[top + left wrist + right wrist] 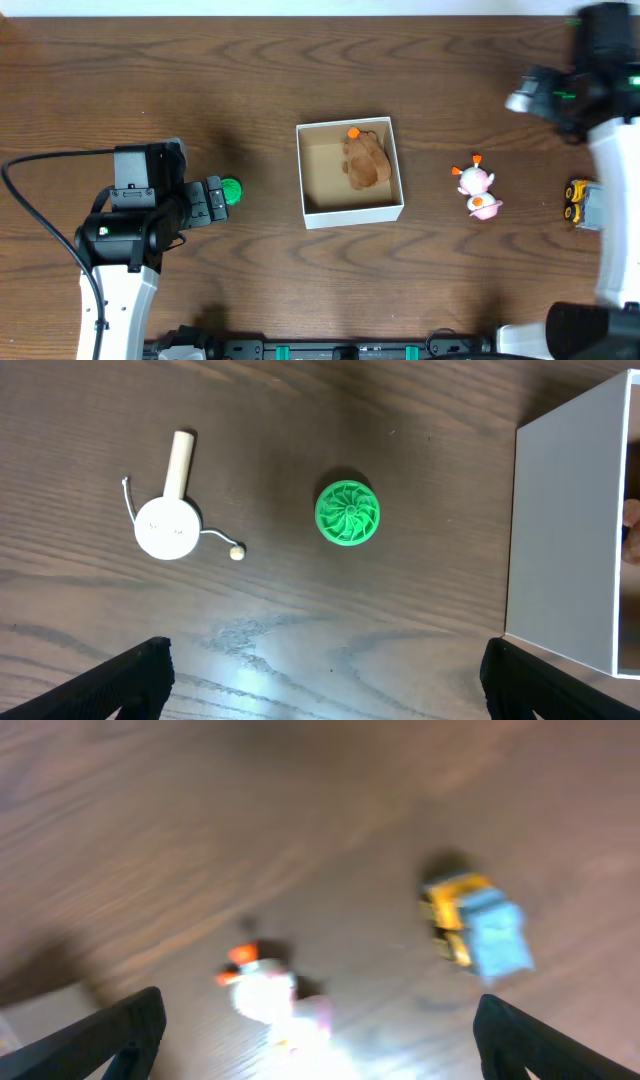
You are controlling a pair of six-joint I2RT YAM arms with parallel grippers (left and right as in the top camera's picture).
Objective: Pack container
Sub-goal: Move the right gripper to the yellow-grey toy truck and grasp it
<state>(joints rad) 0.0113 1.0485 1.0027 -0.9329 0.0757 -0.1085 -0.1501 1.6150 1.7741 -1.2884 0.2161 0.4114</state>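
The container [352, 213], a square white-walled box with a brown inside, stands mid-table and holds a brown plush toy [366, 160]. Its white wall shows in the left wrist view [565, 530]. A green ribbed disc [231, 190] lies left of it, well below my left gripper's [213, 200] tips. In the left wrist view the disc [348, 513] lies ahead of the open, empty left gripper [325, 680]. My right gripper [535, 92] is high at the far right. In the blurred right wrist view it [320, 1040] is open above a pink-and-white toy [275, 1000].
A white rattle drum with a wooden handle [168, 525] lies left of the disc, hidden under the arm overhead. The pink-and-white toy [477, 190] lies right of the container. A yellow-and-blue truck [580, 203] [475, 925] sits near the right edge by the right arm.
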